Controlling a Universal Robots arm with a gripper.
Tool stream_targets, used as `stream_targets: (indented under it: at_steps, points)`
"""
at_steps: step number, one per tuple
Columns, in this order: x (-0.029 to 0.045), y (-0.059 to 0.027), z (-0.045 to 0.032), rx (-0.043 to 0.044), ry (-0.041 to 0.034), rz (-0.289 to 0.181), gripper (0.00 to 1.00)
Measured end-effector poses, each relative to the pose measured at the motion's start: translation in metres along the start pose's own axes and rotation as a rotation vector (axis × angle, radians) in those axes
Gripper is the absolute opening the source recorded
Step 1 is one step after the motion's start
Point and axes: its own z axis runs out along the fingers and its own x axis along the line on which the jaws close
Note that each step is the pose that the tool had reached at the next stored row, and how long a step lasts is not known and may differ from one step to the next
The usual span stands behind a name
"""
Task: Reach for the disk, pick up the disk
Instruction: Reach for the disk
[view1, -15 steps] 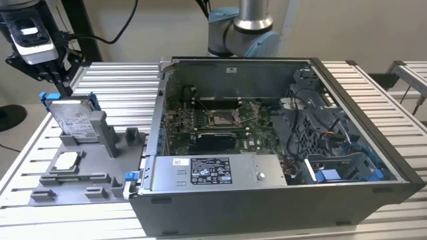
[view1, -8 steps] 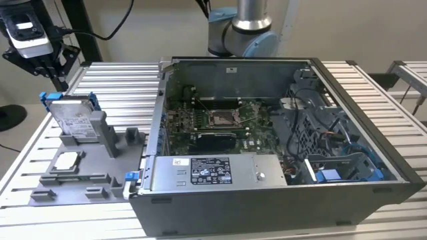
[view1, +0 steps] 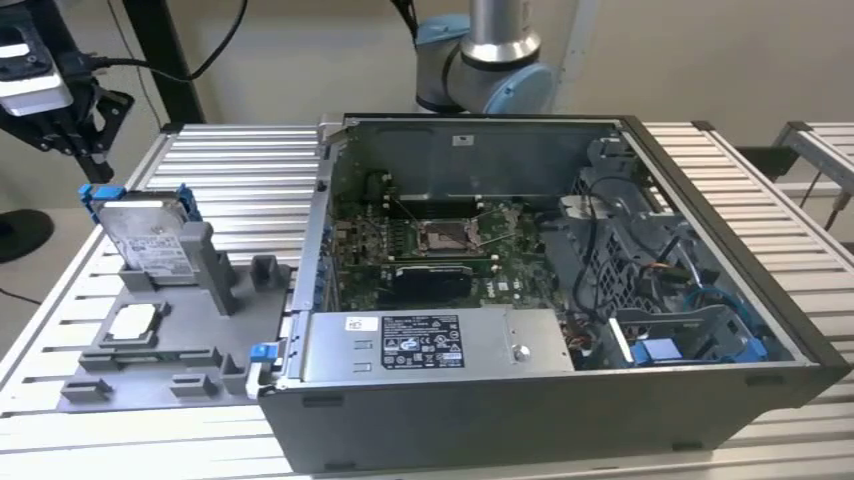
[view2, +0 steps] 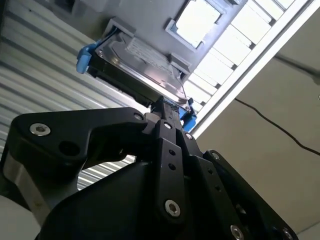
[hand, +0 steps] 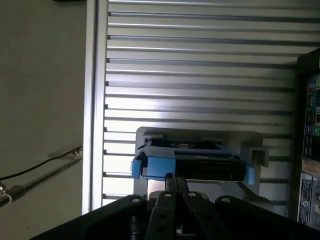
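As I read the exterior view, the gripper (view1: 83, 160) hangs over the table (view1: 247, 165) at the exterior view's left, just above the disk (view1: 144, 238) and clear of it. Gripper looks closed to me: in both wrist views its fingertips (view2: 164, 105) (hand: 176, 181) come together at one point with nothing between them.

Disk (view2: 140, 62) (hand: 192, 162) stands on edge, upright, slotted into a grey holder (view1: 200, 300) on the table. It has blue rails on its sides and a white label on the face toward the camera in the exterior view. A square silver chip (view1: 134, 322) lies flat in a pocket of the same holder, nearer the camera than the disk and apart from it.

An open computer case (view1: 534, 400) sits just beside the holder, on the exterior view's right, with its board and cables exposed. The arm's base rises behind the case.
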Motion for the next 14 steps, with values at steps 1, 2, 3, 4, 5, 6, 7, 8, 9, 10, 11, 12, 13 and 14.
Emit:
stream_targets:
  at_steps: [1, 2, 3, 4, 5, 6, 7, 8, 9, 10, 11, 12, 13, 14]
  points:
    - [0.0022, 0.0001, 0.0001, -0.0001, -0.0001, 0.0, 0.0]
    - [0.0043, 0.0001, 0.0001, 0.0, 0.0, 0.0, 0.0]
    - [0.0063, 0.0002, 0.0001, 0.0, 0.0, 0.0, 0.0]
    - [0.0076, 0.0002, 0.0001, -0.0001, -0.0001, 0.0, 0.0]
    - [0.0076, 0.0002, 0.0001, 0.0, 0.0, 0.0, 0.0]
    - [0.0076, 0.0002, 0.0001, -0.0001, -0.0001, 0.0, 0.0]
    - [0.0078, 0.0002, 0.0, 0.0, 0.0, 0.0, 0.0]
    - [0.008, 0.0002, 0.0001, 0.0, 0.0, 0.0, 0.0]
    - [0.008, 0.0002, 0.0001, -0.0001, -0.0001, 0.0, 0.0]
    - [0.008, 0.0002, 0.0001, -0.0001, 0.0, -0.001, 0.0]
    - [0.008, 0.0002, 0.0001, 0.0, 0.0, -0.004, 0.0]
    - [0.0081, 0.0003, 0.0001, 0.0, 0.0002, -0.008, 0.0]
    - [0.0083, 0.0008, 0.0001, -0.0001, 0.0004, -0.014, 0.0]
    - [0.0083, 0.0009, 0.0001, 0.0, 0.0007, -0.02, 0.0]
